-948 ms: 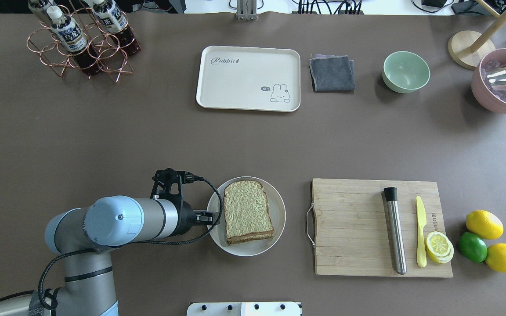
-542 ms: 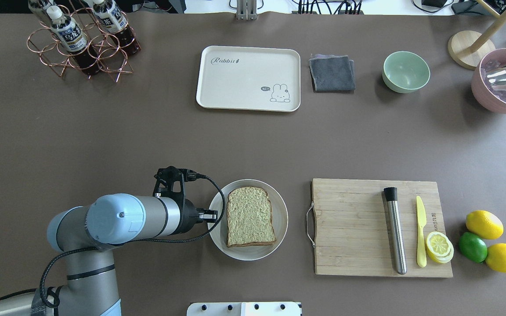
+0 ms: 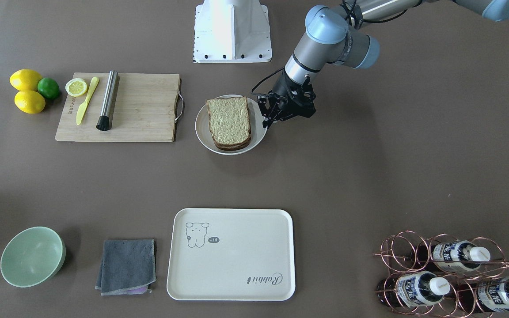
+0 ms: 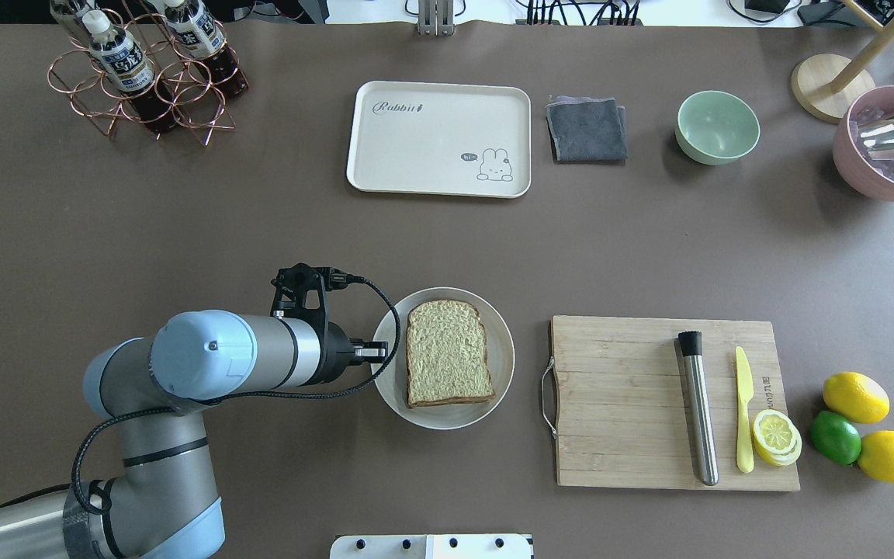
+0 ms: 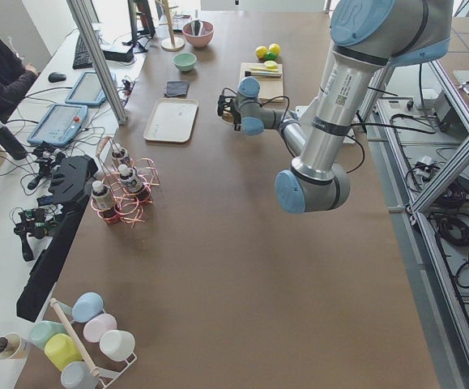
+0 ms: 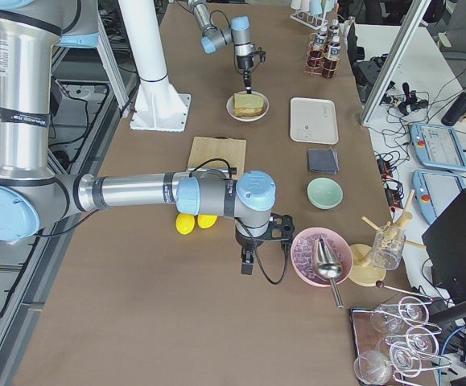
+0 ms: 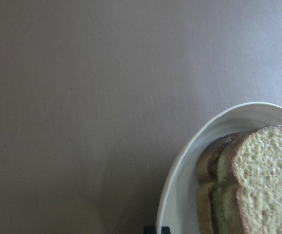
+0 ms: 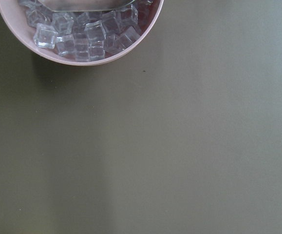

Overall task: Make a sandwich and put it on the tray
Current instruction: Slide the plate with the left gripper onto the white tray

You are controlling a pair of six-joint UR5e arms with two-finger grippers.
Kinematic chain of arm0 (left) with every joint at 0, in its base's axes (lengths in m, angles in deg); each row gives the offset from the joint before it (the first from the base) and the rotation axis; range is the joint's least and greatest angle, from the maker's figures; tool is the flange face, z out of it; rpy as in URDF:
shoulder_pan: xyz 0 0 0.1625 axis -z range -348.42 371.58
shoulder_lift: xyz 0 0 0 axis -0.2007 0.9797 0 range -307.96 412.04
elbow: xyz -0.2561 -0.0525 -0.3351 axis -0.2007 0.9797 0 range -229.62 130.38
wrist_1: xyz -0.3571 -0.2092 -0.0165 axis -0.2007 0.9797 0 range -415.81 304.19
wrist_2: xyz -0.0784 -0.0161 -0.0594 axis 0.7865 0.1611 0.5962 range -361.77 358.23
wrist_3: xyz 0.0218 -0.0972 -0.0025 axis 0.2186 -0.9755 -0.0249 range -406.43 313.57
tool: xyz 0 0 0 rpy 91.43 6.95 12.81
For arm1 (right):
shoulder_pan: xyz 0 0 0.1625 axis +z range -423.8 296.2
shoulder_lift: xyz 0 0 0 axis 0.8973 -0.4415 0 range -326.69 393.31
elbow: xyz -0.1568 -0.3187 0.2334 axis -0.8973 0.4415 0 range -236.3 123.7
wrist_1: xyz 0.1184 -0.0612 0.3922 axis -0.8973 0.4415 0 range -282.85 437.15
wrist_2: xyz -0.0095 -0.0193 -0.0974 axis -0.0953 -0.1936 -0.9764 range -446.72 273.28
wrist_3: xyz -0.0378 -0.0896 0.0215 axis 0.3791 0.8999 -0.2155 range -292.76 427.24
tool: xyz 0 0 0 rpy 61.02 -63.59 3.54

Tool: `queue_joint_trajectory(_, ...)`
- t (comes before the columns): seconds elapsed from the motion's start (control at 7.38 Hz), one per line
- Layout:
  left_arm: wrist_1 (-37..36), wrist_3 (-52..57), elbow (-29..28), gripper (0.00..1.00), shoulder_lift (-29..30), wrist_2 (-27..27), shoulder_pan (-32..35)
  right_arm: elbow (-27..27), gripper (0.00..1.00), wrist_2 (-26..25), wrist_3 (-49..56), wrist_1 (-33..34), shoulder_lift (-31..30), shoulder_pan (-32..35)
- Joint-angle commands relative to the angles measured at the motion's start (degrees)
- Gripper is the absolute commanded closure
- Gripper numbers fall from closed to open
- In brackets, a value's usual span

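Observation:
The sandwich, two stacked tan bread slices with dark crusts, lies on a round white plate. The egg is hidden. My left gripper is shut on the plate's left rim. In the front view the gripper sits at the plate's right edge beside the sandwich. The left wrist view shows the rim and bread. The cream tray lies empty at the far middle. My right gripper hangs near the pink bowl; I cannot tell its state.
A wooden cutting board with a steel muddler, yellow knife and lemon slice lies right of the plate. Lemons and a lime lie beyond. A grey cloth, green bowl, ice bowl and bottle rack stand at the back.
The left gripper has moved away from the robot and slightly right, and the plate with the sandwich has moved with it.

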Motion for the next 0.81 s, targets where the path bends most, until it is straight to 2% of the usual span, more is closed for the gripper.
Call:
queue_joint_trajectory(0.0,-3.47,0.05,-10.84,1.00,9.70,10.29,9.66,0.15,0.00,0.12,-0.02,-0.04,-0.05,0.00)
queue_joint_trajectory(0.54,-2.07,0.48,-30.97,1.00,23.24,14.10,16.28,0.16,0.00,0.38,-0.10,-0.13,0.12,0.00)
queue_joint_trajectory(0.68,2.11,0.40,-38.25,1.00,26.75,14.10,17.33,0.16,0.00,0.38,-0.19,-0.13,0.30,0.00)
